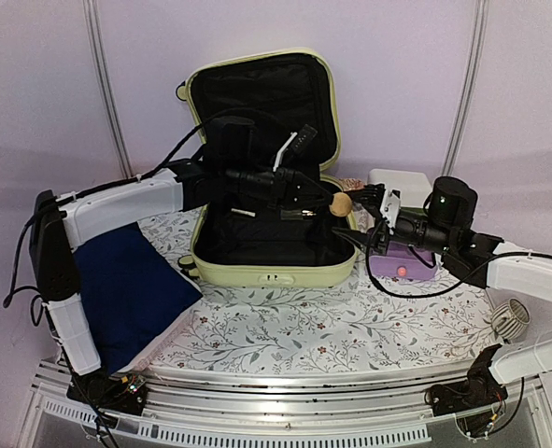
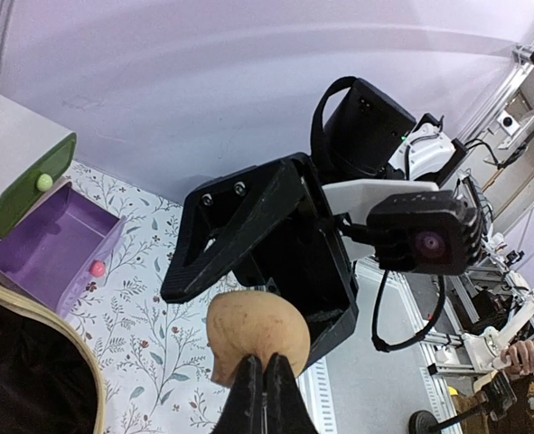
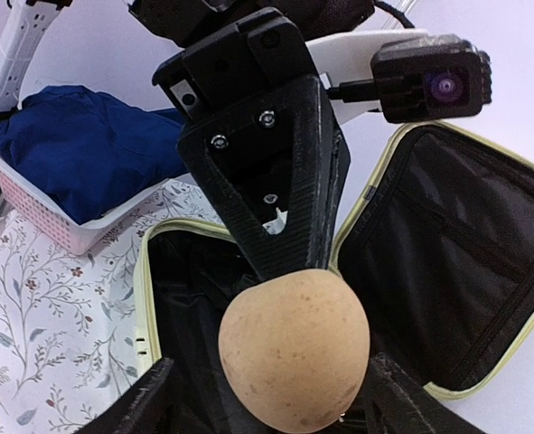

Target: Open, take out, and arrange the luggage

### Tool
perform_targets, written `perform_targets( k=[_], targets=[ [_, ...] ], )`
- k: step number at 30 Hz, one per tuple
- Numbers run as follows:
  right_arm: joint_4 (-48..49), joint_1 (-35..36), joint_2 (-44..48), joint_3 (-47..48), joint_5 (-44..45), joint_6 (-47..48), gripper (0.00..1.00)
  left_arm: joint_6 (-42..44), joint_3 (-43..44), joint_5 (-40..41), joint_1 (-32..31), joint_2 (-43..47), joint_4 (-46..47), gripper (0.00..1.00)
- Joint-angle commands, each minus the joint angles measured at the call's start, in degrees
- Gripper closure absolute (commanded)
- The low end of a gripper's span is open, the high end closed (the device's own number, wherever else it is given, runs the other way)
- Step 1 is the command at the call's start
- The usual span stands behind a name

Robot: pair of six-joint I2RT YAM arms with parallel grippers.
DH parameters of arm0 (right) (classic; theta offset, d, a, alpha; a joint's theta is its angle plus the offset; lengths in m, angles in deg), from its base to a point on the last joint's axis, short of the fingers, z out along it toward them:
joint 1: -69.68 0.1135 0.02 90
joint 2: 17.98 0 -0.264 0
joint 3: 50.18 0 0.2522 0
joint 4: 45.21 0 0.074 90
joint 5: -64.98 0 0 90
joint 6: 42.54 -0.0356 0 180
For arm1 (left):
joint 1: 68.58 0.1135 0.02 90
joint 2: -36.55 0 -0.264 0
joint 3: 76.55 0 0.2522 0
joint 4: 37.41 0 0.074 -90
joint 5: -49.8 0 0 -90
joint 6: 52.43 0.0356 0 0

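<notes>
Far left of the table: we see a dark blue cloth (image 1: 131, 280) heaped in a pink slatted plastic basket (image 3: 41, 226), which stands on the white floral-print tablecloth (image 1: 350, 327).
Left arm: it reaches from the left across the open case, its wrist above the case's interior.
Task thing: the pale yellow-green hard-shell suitcase (image 1: 276, 275) sits at the middle back of the table, just right of the basket. Its base lies flat on the cloth and its lid stands upright against the back wall. We see black fabric lining in both halves.
Left gripper (image 1: 330, 198): its fingers (image 2: 268, 393) are pressed together, pinching the edge of a tan speckled egg-shaped lump (image 1: 341, 203). The lump hangs in the air over the case's right rim.
Lump, close up: from the right wrist we see it filling the lower middle of the view, with the left gripper's tip meeting its top. What it is made of we cannot tell.
Right gripper (image 1: 364, 213): it faces the lump from the right. Its fingers (image 3: 154, 402) are spread, one on each side of the lump, and a gap shows on both sides.
Right of the case: a small white plastic box (image 1: 399, 184) with a green drawer (image 2: 36, 181) stands near the back. Its purple drawer (image 1: 402, 268) is pulled out, and a pink knob shows on its front.
Far right: a white ribbed round piece (image 1: 511, 319) sits beside the right arm; we cannot tell what it is.
</notes>
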Motion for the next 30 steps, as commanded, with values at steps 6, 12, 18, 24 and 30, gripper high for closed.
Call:
perform_targets(
  k=[6, 12, 18, 24, 30],
  targets=[
    [3.32, 0.57, 0.12, 1.18, -1.36, 1.68, 0.49, 0.48, -0.56, -0.53, -1.0, -0.34, -0.28, 1.0],
    [3.44, 0.7, -0.04, 1.18, -1.77, 2.33, 0.58, -0.11, 0.17, -0.7, -1.04, -1.25, -0.38, 1.0],
    [3.36, 0.67, 0.27, 0.59, -0.95, 2.33, 0.61, 0.42, 0.19, -0.63, -0.99, -1.07, -0.5, 0.82],
    [3.41, 0.66, 1.83, -2.0, 1.49, 1.33, 0.64, -4.91, -4.0, 4.25, 1.74, 1.34, 4.04, 0.34],
    [2.7, -0.19, 3.79, -6.37, 8.01, -1.54, 0.65, -10.4, -13.58, 7.22, 6.19, 6.81, 13.29, 0.13]
  ],
)
